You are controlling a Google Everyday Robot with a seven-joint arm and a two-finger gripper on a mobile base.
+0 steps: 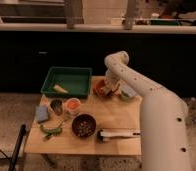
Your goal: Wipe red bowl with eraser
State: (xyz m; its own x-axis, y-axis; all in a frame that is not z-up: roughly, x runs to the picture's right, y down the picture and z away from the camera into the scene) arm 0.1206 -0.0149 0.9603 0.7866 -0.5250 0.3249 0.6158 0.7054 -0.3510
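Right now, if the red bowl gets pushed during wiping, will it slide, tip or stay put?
The red bowl looks shallow and wide, so it probably slides rather than tips. It sits on the bare wooden table near its far edge, so a hard push might carry it off. The gripper is at the bowl's right side.

The arm [156, 115] is a smooth, creamy white tube, thick and rounded. Its widest section stands off the right edge of the tabletop [116, 122] and narrows into a slimmer section further along. A rounded joint [118, 59] in the same white caps the top like a knuckle. Small dark round dots [179, 119], like screw holes, run in a spaced line along the casing. The gripper [107, 89] looks whitish with a tan tinge and sits by the far edge of the tabletop, right of its middle.
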